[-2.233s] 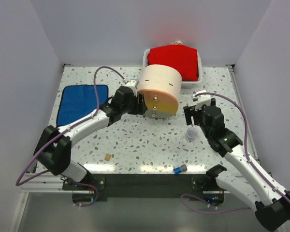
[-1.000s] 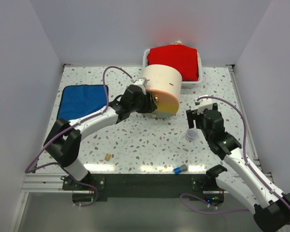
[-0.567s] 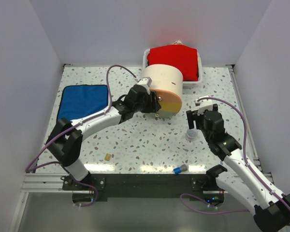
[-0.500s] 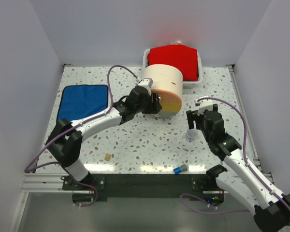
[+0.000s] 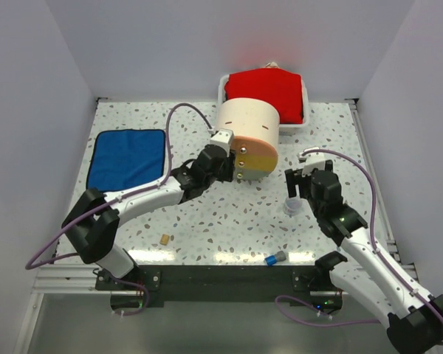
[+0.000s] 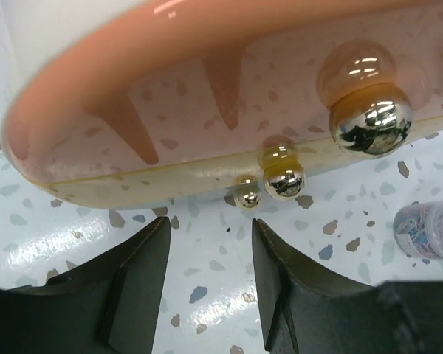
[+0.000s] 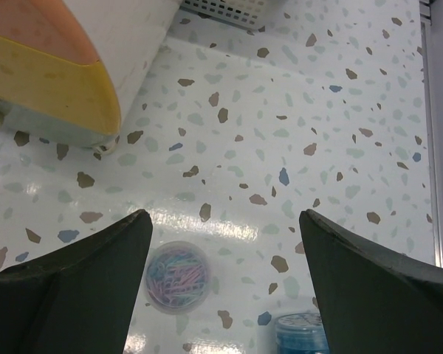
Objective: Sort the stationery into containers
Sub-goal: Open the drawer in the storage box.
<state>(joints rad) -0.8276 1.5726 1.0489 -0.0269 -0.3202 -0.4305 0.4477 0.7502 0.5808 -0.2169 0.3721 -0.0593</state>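
The cream half-cylinder drawer unit (image 5: 247, 136) lies at 12 o'clock on the speckled table (image 5: 207, 214), its yellow-orange front facing the arms. The left gripper (image 5: 227, 171) is at the lower left of that front. In the left wrist view its fingers (image 6: 136, 280) are parted with nothing between them. The smallest of three gold knobs (image 6: 245, 195) is just beyond the gap, untouched. The seams between the drawers are hard to make out, and the reflection on the glossy table blurs the lower edge.

The right gripper (image 5: 298, 190) hangs at 3 o'clock, spread wide and holding nothing. The clear cup (image 5: 293, 205) stands on the table just below it, full of small coloured clips in the right wrist view (image 7: 179, 275). A blue round thing (image 7: 301, 335) beside the cup is cut off by the bottom edge, so I cannot tell what it is.

A tan eraser (image 5: 165, 239) lies at 7 o'clock and a blue-grey cap piece (image 5: 275, 258) at 5 o'clock, both near the front edge. A blue cloth (image 5: 127, 157) lies flat at 10 o'clock. Behind the unit, a red cloth (image 5: 264, 92) hides most of the white tray (image 5: 223, 87).
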